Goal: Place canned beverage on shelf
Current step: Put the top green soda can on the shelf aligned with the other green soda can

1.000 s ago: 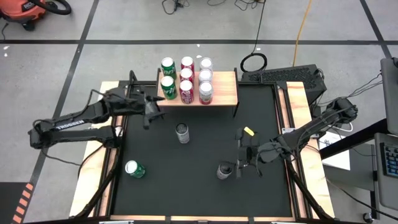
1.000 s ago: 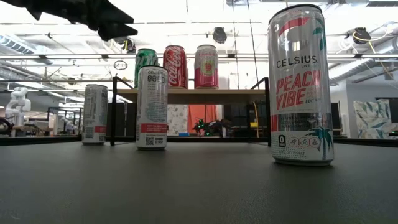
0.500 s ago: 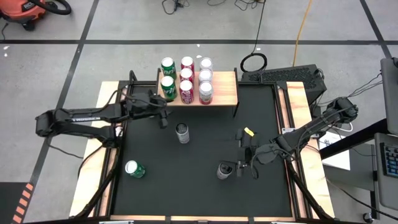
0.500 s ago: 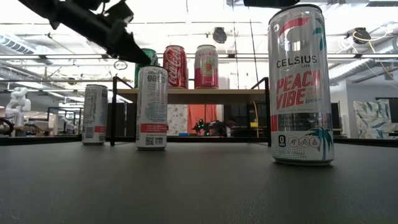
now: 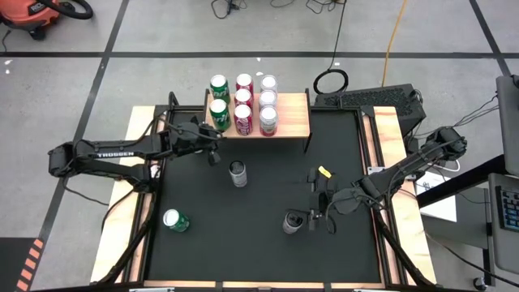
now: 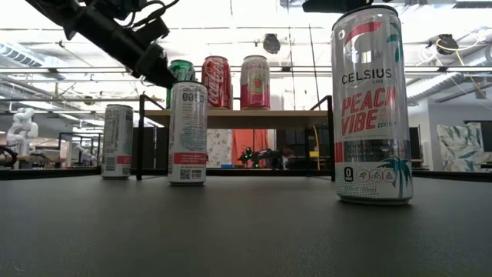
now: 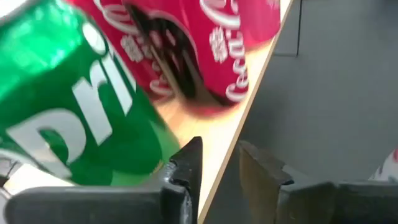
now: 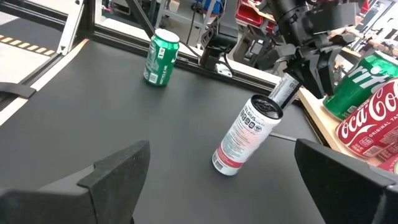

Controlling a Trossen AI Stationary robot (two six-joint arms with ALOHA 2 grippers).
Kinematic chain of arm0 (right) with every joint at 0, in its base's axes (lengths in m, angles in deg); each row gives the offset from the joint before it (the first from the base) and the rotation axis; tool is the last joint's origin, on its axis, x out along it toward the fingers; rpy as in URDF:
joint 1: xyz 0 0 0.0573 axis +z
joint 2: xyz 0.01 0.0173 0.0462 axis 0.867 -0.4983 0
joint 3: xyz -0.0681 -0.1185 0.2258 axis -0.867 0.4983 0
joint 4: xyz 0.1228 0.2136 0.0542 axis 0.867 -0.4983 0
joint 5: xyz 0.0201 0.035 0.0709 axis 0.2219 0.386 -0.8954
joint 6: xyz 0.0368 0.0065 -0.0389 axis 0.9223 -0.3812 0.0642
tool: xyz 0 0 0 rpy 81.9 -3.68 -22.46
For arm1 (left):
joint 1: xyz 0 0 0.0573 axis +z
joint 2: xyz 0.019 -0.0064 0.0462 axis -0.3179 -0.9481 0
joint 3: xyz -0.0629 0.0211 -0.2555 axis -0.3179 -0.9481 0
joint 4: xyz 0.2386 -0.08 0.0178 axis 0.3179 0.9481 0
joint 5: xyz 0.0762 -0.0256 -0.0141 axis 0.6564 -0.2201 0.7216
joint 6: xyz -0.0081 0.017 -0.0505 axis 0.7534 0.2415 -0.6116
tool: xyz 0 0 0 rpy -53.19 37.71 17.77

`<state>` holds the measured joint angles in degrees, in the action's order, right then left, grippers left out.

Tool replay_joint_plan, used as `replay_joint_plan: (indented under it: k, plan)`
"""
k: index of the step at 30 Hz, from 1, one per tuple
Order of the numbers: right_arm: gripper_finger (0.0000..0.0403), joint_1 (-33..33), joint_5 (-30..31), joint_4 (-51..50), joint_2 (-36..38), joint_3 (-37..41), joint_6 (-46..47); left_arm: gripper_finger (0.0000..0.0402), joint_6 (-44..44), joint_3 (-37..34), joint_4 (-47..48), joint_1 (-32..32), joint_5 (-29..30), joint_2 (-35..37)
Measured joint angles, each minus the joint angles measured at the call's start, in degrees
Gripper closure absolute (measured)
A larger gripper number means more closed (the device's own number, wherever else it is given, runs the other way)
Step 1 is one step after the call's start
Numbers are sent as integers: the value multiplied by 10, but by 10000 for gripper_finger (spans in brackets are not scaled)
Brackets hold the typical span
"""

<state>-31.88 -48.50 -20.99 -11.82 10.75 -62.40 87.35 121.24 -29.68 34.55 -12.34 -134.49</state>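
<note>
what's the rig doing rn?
Stocking cans onto the shelf. Eight cans stand on it: two green, three red, three pink/white. The left gripper hangs by the shelf's front-left corner, next to the front green Sprite can, holding nothing; its fingers stand close together. The right gripper is open beside the Celsius can, not gripping it. A white can and another green can stand on the black mat.

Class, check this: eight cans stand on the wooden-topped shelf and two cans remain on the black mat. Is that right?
Not quite. Eight cans do stand on the wooden-topped shelf, but three remain on the black mat, not two: a green can, a white can, and a grey-topped can. The high view shows it.
</note>
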Motion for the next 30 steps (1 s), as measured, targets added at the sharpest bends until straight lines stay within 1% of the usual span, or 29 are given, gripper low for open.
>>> replay_joint_plan:
  k: [6,11,17,21,30]
  plan:
    - [26,0,0,0,0,0,-1,338,10,0,8,1,5,0]
    - [26,0,0,0,0,0,0,363,11,0,8,2,42,0]
    - [26,0,0,2,0,0,0,386,15,0,6,4,44,0]
    - [26,0,0,2,0,0,0,393,14,0,-5,15,45,0]
    - [26,0,-1,2,0,0,0,394,14,0,-29,36,43,0]
